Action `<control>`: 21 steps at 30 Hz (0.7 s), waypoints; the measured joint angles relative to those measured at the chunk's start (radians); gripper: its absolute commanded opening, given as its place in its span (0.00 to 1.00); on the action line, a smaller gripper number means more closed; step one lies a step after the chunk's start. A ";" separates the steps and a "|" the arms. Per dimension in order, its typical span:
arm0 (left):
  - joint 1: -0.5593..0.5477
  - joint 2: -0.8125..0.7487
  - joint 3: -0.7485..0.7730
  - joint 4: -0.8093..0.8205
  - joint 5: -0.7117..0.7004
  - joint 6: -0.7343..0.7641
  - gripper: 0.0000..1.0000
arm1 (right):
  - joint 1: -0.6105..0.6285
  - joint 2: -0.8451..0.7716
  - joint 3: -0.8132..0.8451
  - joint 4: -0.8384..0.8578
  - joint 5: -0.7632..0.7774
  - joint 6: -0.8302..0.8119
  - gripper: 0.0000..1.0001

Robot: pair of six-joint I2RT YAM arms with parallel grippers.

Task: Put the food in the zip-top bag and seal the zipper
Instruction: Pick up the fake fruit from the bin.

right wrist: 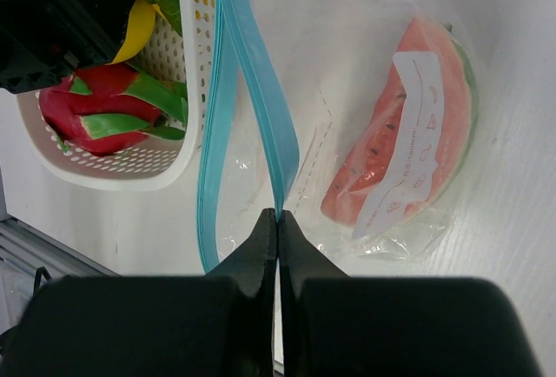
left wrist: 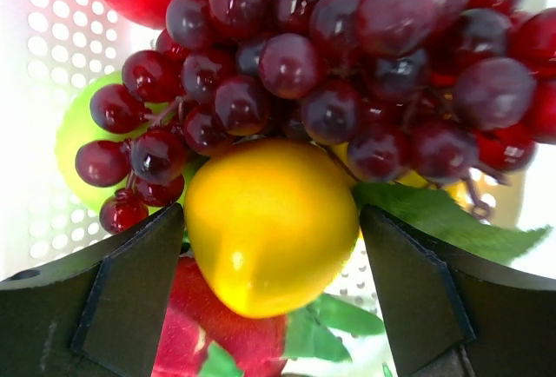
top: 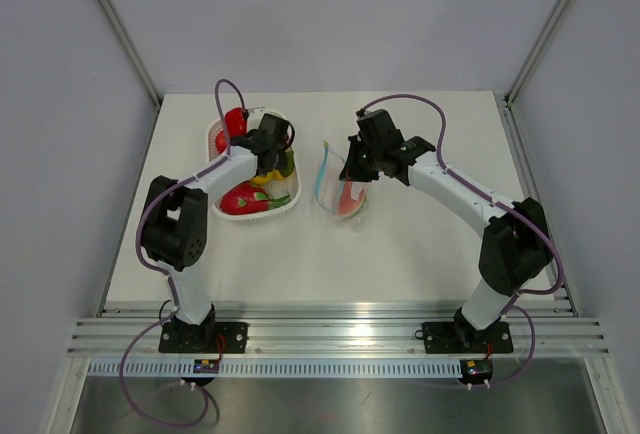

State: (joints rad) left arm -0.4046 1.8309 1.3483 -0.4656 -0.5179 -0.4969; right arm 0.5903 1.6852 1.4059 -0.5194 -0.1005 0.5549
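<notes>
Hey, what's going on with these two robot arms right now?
The right hand pinches the zipper, holding the bag open; a watermelon slice already lies inside. The left hand is down in the basket, fingers either side of a yellow fruit beside the grapes; whether it grips yet is unclear. The bag isn't sealed.

the top view sits high above and behind both arm bases, looking down on the whole bench (top: 400,254). the left wrist view looks forward along the left tool (left wrist: 271,229), very near, with the yellow fruit (left wrist: 261,273) between its fingers. the right wrist view looks down past the right tool (right wrist: 278,221) onto the zip-top bag (right wrist: 317,116) ahead. all three views share the basket (top: 211,137).
</notes>
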 measured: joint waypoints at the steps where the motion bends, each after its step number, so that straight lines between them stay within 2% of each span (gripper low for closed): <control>1: -0.006 0.011 0.003 -0.004 -0.021 -0.006 0.82 | 0.000 0.000 0.000 0.000 0.000 0.000 0.00; 6: -0.034 0.043 0.026 -0.023 -0.099 -0.027 0.75 | 0.000 0.000 0.000 0.000 -0.011 0.000 0.00; 7: -0.036 0.043 0.026 -0.023 -0.105 -0.029 0.69 | 0.000 0.000 0.000 0.001 -0.015 0.000 0.00; 14: -0.039 0.036 0.019 -0.019 -0.105 -0.040 0.47 | 0.000 0.000 0.000 0.001 -0.022 0.000 0.00; 21: -0.050 -0.142 -0.077 -0.003 -0.066 -0.055 0.34 | 0.000 0.000 0.000 0.001 -0.023 0.001 0.00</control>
State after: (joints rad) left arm -0.4549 1.6890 1.2713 -0.4690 -0.5835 -0.5514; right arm 0.5903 1.6852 1.4059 -0.5182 -0.1230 0.5556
